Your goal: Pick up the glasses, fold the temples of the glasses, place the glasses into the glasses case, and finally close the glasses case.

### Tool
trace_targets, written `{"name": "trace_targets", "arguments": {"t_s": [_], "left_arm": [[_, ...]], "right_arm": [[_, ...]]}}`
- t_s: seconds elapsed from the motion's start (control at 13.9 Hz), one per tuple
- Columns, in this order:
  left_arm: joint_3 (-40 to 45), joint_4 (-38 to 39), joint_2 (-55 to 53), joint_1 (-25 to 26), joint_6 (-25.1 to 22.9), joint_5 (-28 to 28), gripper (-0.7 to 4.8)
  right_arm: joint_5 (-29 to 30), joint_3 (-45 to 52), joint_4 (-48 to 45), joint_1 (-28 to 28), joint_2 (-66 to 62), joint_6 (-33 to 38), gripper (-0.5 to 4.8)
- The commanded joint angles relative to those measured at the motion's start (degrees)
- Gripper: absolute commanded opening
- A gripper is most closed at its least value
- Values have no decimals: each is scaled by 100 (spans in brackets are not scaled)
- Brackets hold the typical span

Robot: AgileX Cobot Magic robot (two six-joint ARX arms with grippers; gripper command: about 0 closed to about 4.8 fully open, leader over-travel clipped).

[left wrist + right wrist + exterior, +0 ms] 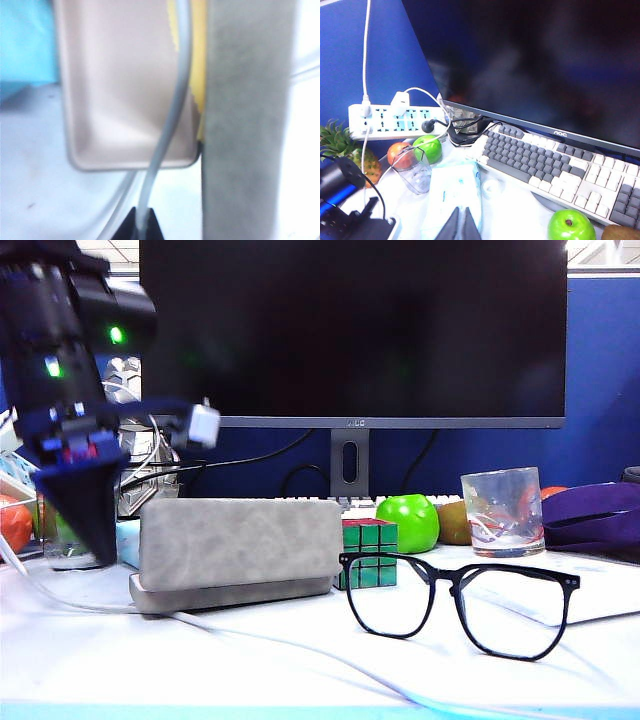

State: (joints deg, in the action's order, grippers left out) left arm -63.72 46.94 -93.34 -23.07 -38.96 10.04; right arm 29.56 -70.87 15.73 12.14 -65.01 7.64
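We see the black thin-framed glasses [459,603] standing unfolded on the white tabletop [250,670], to the right of the open grey suede glasses case [238,550]. Our left gripper [90,515], jaws closed on a cable, hangs at the case's left end. Our right gripper [461,226], closed and empty, hovers above a light blue tissue pack [454,192] near the keyboard [555,172].

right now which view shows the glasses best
The exterior view: the glasses stand open on the table, right of the open case, whole frame visible. The left wrist view shows the case's lining, its lid and a cable up close; the right wrist view shows the keyboard and monitor, no glasses.
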Motion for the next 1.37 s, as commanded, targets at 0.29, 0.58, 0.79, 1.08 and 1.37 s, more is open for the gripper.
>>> {"name": "trace_targets", "arguments": {"t_s": [0.29,0.58,0.79,1.08,1.37], "left_arm": [[-55,-608,621,22,50,2,-6],[-55,-1777,811,162,599,-273,-6],[-55,-3008,848,323,1034,-691,-6],[-52,-3901,841,326,1056,-1884,-6],[-50,-4017,466,422,1158,-2588,4]], "right_arm": [[17,-22,-101,11,31,-20,-5],[17,-22,-101,11,33,-20,-5],[17,-22,-98,11,33,-20,-5],[15,-20,-98,11,31,-20,-5],[20,-20,-96,11,31,-17,-5]]}}
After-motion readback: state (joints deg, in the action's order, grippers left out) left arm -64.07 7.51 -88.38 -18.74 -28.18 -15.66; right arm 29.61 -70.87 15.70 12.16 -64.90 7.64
